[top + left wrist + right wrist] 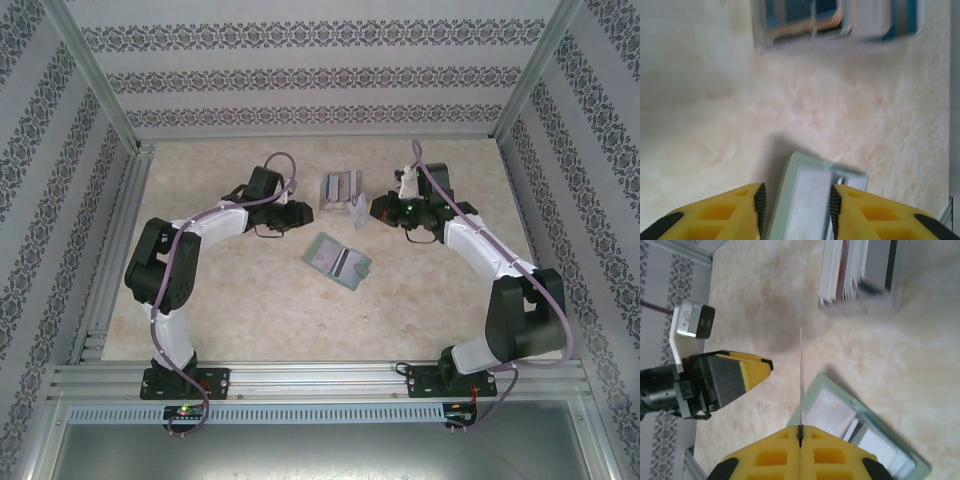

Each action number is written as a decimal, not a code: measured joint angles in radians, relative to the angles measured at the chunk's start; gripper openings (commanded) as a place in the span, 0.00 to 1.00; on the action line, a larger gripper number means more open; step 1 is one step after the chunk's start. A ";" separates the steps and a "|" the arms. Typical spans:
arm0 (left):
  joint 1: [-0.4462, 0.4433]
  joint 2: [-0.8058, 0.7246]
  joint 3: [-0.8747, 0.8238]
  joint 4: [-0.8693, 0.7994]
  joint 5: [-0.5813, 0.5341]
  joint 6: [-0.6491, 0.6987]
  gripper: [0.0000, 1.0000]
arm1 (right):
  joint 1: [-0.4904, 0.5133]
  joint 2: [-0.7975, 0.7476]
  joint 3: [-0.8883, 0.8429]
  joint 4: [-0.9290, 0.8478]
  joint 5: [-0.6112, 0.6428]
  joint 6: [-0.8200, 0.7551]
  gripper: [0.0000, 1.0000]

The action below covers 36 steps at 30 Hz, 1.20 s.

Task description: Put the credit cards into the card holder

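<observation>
**A:** What's the setting?

**B:** Patterned walls (300,80) close in a pale, marbled table (250,310). The left arm (165,270) and right arm (500,290) reach from the near edge toward the middle.

**A:** Where's the card holder?

**B:** The card holder (337,261) lies open and flat at the table's centre, a little nearer than both grippers. The credit cards (340,188) sit as a bundle just beyond it, on the far side.

**A:** And the grippers?

**B:** The left gripper (797,200) hovers left of the bundle, its fingers spread apart over the table. The right gripper (801,430) is pressed together, pinching a single card (359,214) just right of the bundle.
</observation>
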State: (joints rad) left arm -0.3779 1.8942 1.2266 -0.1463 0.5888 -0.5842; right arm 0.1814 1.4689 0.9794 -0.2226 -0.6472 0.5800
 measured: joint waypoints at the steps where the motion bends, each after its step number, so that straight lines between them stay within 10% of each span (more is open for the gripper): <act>1: 0.000 0.001 -0.014 0.000 0.012 0.007 0.40 | 0.003 -0.004 -0.025 0.005 -0.011 0.007 0.02; 36: -0.069 0.049 -0.193 0.079 0.169 -0.025 0.14 | 0.104 0.066 -0.279 0.099 0.041 0.076 0.02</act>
State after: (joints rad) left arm -0.4465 1.9434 1.0340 -0.0677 0.7578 -0.6090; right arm 0.2855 1.5349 0.7006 -0.1238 -0.6064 0.6563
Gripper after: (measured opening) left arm 0.144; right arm 0.060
